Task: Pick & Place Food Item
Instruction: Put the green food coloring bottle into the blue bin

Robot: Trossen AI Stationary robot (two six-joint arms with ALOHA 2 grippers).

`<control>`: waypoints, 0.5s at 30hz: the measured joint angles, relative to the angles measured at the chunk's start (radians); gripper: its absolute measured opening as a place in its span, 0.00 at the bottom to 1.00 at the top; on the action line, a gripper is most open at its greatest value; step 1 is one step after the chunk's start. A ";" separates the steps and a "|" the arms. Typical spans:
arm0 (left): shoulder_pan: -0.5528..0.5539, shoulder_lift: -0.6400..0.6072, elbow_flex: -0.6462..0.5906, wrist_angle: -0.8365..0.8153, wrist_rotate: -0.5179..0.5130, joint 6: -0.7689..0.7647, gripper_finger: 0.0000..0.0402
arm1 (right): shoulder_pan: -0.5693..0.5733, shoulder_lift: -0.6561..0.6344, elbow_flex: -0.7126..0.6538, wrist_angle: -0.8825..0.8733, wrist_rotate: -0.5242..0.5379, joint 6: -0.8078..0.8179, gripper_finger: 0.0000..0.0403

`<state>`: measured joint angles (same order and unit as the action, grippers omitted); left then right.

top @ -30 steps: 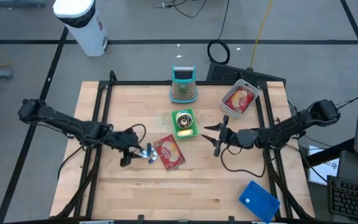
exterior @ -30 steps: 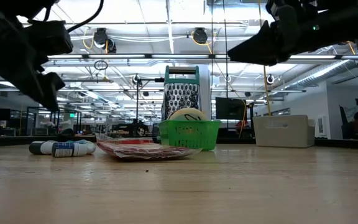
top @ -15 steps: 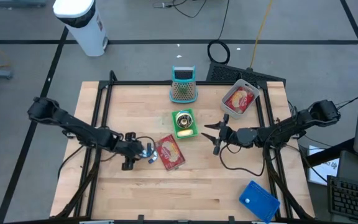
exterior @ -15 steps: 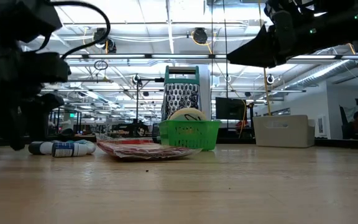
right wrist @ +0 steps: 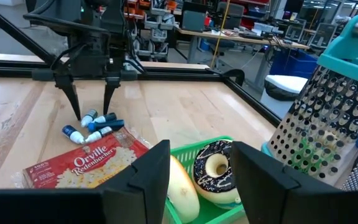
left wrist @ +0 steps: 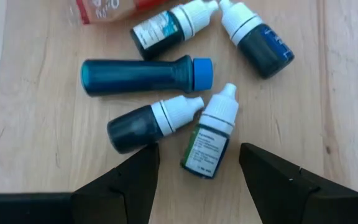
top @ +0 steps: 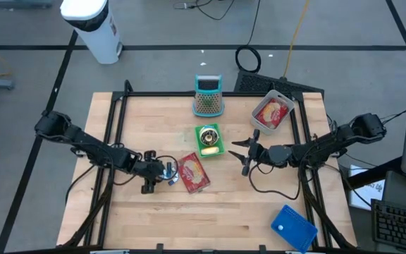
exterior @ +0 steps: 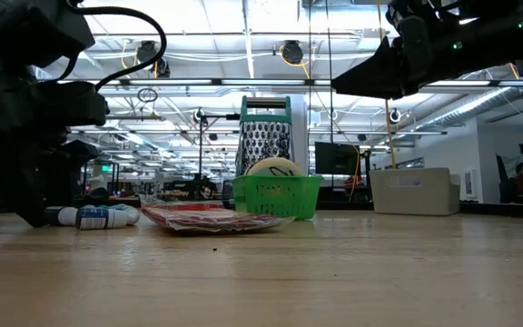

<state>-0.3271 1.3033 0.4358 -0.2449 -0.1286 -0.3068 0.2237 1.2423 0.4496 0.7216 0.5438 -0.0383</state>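
Note:
A red popcorn bag [top: 192,173] lies flat on the wooden table. Far of it stands a green basket [top: 208,140] holding a chocolate donut [right wrist: 215,168] and a pale yellow piece [right wrist: 182,186]. Several small dropper bottles [left wrist: 166,93] lie left of the bag. My left gripper [left wrist: 197,155] points down over them, open, its fingertips on either side of a green-labelled bottle [left wrist: 208,138], not touching it. My right gripper [top: 242,154] hovers level and open, right of the basket and above the table.
A teal grater [top: 208,95] stands at the far middle. A white tray [top: 280,99] with a red packet sits at the far right, and a blue flat object [top: 292,227] lies at the near right. A black frame [top: 118,106] borders the table.
My left gripper has come down from well above the table to just over the bottles, shifting a little toward the table's right and near edges and tipping more steeply downward. Its fingers stay open. The bottles and bag have not moved.

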 joint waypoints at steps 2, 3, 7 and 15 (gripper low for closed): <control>0.000 0.001 0.000 0.013 -0.004 0.019 0.57 | 0.000 0.000 0.000 0.000 0.000 0.000 0.39; 0.000 0.001 0.000 0.020 -0.006 0.029 0.57 | 0.000 0.000 0.000 0.000 0.000 0.000 0.39; 0.000 0.003 0.000 0.038 -0.012 0.056 0.57 | 0.000 0.000 0.000 0.000 0.000 0.000 0.39; 0.001 0.003 0.000 0.038 -0.014 0.058 0.57 | 0.000 0.000 0.000 -0.007 0.000 0.000 0.39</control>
<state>-0.3260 1.3060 0.4355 -0.2065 -0.1429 -0.2488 0.2241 1.2423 0.4496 0.7142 0.5438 -0.0380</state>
